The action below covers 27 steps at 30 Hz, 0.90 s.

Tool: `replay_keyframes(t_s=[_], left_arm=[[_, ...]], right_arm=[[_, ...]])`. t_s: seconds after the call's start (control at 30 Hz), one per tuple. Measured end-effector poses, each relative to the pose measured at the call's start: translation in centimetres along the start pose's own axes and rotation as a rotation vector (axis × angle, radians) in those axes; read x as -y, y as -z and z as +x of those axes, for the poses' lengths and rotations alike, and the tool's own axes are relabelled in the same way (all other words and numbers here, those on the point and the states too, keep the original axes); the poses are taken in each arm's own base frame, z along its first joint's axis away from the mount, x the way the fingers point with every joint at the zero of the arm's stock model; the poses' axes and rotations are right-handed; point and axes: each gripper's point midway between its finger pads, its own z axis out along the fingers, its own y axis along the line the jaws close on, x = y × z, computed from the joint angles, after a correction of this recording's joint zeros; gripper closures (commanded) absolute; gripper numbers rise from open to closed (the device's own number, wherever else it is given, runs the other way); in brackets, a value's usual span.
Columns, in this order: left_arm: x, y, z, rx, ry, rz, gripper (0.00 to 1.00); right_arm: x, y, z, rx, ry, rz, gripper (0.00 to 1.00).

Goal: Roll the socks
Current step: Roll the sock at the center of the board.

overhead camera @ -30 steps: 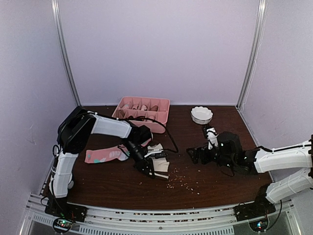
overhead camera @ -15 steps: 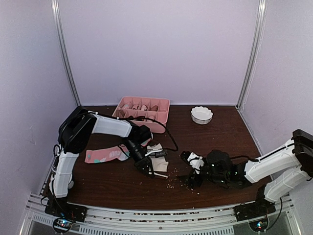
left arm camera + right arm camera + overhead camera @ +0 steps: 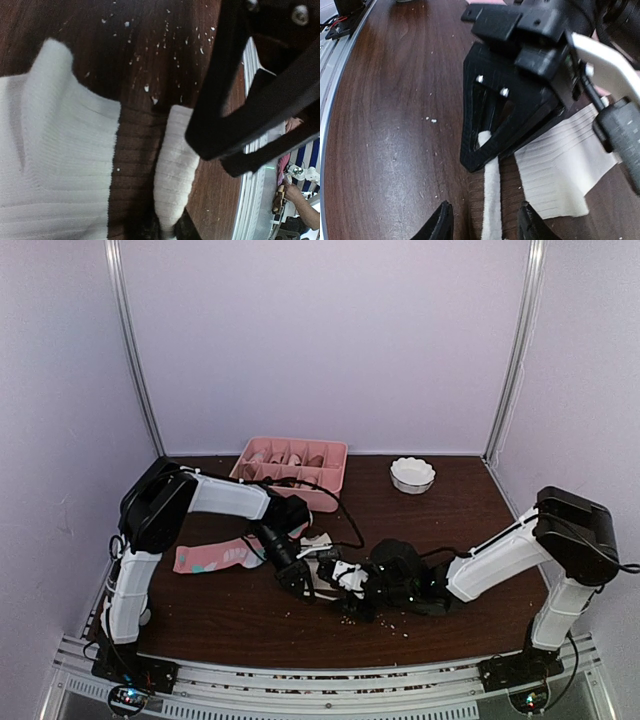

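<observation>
The cream sock [image 3: 322, 568] lies flat at the table's middle, with a dark brown band [image 3: 132, 165] across it. My left gripper [image 3: 300, 580] is shut on a raised cream fold [image 3: 175, 170] of this sock, pinching it between its black fingers [image 3: 490, 115]. My right gripper [image 3: 485, 222] stands open just in front of that pinch. Its two fingertips straddle the fold [image 3: 492, 200] with a gap on each side. In the top view the right gripper [image 3: 345, 587] sits right next to the left one. The pink sock [image 3: 215, 555] lies stretched out to the left, touched by neither gripper.
A pink divided tray [image 3: 295, 465] stands at the back, and a white bowl [image 3: 412, 475] sits to its right. Pale crumbs [image 3: 380, 615] are scattered on the brown table near the sock. A metal rail [image 3: 300, 680] runs along the front edge.
My right arm has swung left across the table, from the right side to the cream sock, and its jaws have narrowed. The left gripper has stayed on the sock.
</observation>
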Motion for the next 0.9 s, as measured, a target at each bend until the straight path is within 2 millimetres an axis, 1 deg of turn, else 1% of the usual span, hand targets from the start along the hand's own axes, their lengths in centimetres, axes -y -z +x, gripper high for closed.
replay_keyframes(t_s=[0.1, 0.17, 0.27, 0.33, 0.47, 0.5, 0.53, 0.57, 0.6, 0.63, 0.73, 0.87, 0.9], left_arm=[[0.1, 0.0, 0.0, 0.001, 0.002, 0.005, 0.84], [0.1, 0.0, 0.0, 0.001, 0.002, 0.006, 0.83], [0.2, 0.0, 0.0, -0.001, 0.001, 0.008, 0.81], [0.3, 0.1, 0.0, -0.002, -0.002, 0.008, 0.77], [0.5, 0.2, 0.1, -0.004, -0.02, 0.009, 0.68], [0.6, 0.3, 0.1, -0.005, -0.029, 0.007, 0.64], [0.7, 0.4, 0.1, -0.006, -0.041, 0.004, 0.55], [0.9, 0.4, 0.2, -0.007, -0.056, 0.001, 0.5], [1.1, 0.5, 0.2, -0.006, -0.08, -0.003, 0.47], [1.5, 0.7, 0.4, -0.008, -0.091, -0.008, 0.45], [1.6, 1.6, 1.0, -0.02, -0.159, -0.076, 0.44], [0.9, 3.2, 2.1, -0.02, -0.224, -0.225, 0.44], [0.7, 3.9, 2.3, -0.012, -0.234, -0.264, 0.38]], right_arm=[[-0.6, -0.7, 1.6, -0.042, -0.004, -0.03, 0.7], [-0.9, -0.9, 2.4, -0.06, -0.01, -0.045, 0.8], [-1.1, -1.2, 2.7, -0.067, -0.014, -0.057, 0.94], [-1.2, -1.3, 2.5, -0.062, -0.024, -0.067, 1.0], [-1.2, -1.2, 2.5, -0.057, -0.058, -0.093, 1.0], [-1.3, -1.2, 2.5, -0.057, -0.068, -0.103, 1.0], [-1.3, -1.1, 2.5, -0.059, -0.079, -0.112, 1.0], [-1.4, -1.1, 2.5, -0.063, -0.095, -0.123, 1.0], [-1.4, -1.1, 2.4, -0.067, -0.112, -0.133, 1.0], [-1.3, -1.1, 2.4, -0.074, -0.135, -0.143, 1.0], [-1.2, -1.2, 2.4, -0.098, -0.221, -0.167, 1.0], [-1.2, -1.6, 2.4, -0.127, -0.349, -0.219, 1.0], [-1.3, -1.7, 2.5, -0.135, -0.384, -0.23, 1.0]])
